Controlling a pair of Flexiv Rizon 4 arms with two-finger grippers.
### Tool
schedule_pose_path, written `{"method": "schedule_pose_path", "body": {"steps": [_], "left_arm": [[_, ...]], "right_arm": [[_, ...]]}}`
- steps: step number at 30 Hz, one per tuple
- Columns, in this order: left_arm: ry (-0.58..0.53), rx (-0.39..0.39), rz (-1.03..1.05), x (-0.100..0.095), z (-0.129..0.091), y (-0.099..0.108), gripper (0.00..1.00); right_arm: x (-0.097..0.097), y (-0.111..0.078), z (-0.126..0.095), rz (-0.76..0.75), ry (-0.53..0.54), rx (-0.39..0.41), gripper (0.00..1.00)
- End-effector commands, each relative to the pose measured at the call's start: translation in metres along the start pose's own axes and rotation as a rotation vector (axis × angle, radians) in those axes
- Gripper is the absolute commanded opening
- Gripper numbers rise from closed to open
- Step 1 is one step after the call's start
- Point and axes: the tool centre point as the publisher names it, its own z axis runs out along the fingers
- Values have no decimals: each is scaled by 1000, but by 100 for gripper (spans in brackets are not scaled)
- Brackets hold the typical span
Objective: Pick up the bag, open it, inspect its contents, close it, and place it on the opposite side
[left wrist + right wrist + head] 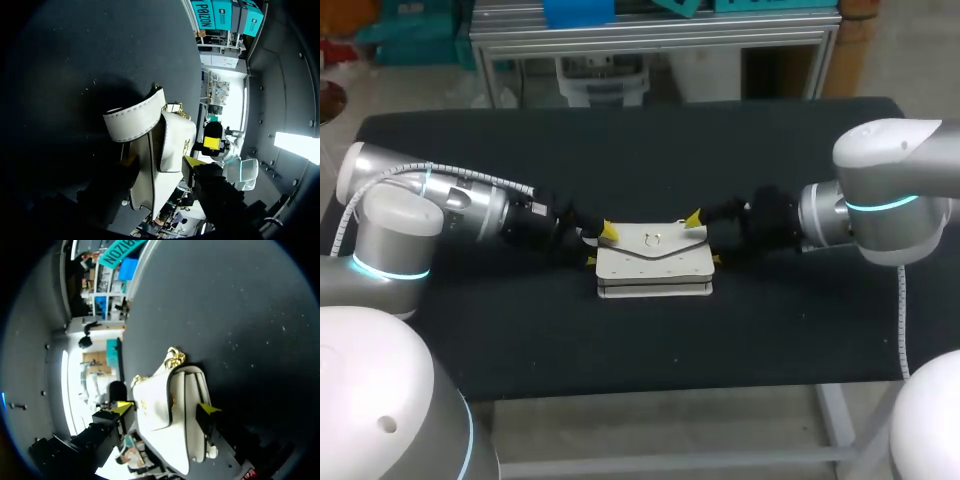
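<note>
Black cloth covers the surface (770,330), and the white bag (655,258) lies at the middle of the head view with its flap up and its gold ring clasp (655,239) showing. For a good lift, I judge that both arms should rise together and level, so the bag neither twists nor slips. The left end effector (599,247) is still closing across the bag's left end. The right end effector (705,240) is still closing across its right end.

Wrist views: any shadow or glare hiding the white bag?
Left wrist view: the white leather flap bag is brightly lit, with a deep shadow on the black table beside it; right wrist view: bag evenly lit, no glare; head view: bag bright against the table, gold ring visible.
</note>
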Motion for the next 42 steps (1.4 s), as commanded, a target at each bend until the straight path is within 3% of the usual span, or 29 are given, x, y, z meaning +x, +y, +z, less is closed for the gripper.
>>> {"method": "schedule_pose_path", "body": {"steps": [1,2,3,4,5,15,16,17,18,19,20,21,22,24,27,28,29,31,33,36,42], "left_arm": [[0,4,2,-6,7,-4,45],[-1,6,2,-6,7,-4,37],[-3,6,2,-5,7,-3,26],[-4,7,3,-4,8,-3,13],[-5,8,4,-3,7,-3,0],[-32,41,57,11,-2,5,0],[-35,42,59,12,-3,5,6],[-42,42,63,12,-3,6,28],[-44,43,63,13,-4,6,54],[-45,44,64,13,-4,7,80],[-46,45,64,12,-5,7,93],[-47,46,64,12,-5,8,98],[-46,47,64,12,-5,9,98],[-43,48,65,12,-5,11,89],[-40,44,65,12,-2,12,49],[-41,40,64,11,-1,12,40],[-43,36,59,11,1,11,30],[-45,34,53,9,2,10,0],[-45,31,45,7,4,8,0],[-47,27,35,4,6,8,0],[-49,26,22,2,7,7,0]], "right_arm": [[-5,3,8,3,1,6,79],[-5,4,9,3,0,8,71],[-3,4,9,2,1,10,49],[-1,5,8,-6,1,11,19],[2,5,8,-17,0,13,0],[20,1,-4,-83,-4,-7,0],[20,0,-5,-84,-4,-8,0],[18,-1,-6,-83,-3,-8,0],[17,-2,-6,-83,-2,-5,11],[15,-3,-7,-81,-3,-8,36],[14,-4,-7,-78,-3,-9,82],[12,-5,-8,-74,-3,-11,99],[10,-5,-8,-70,-2,-11,100],[8,-6,-9,-66,-1,-11,100],[4,-7,-9,-55,-1,-5,100],[3,-7,-9,-50,-3,0,99],[3,-7,-8,-47,-5,13,96],[1,-6,-5,-41,-14,26,84],[-1,-5,-2,-36,-24,38,42],[-3,-4,1,-33,-25,43,0],[-5,-3,7,-41,-28,58,0]]}}
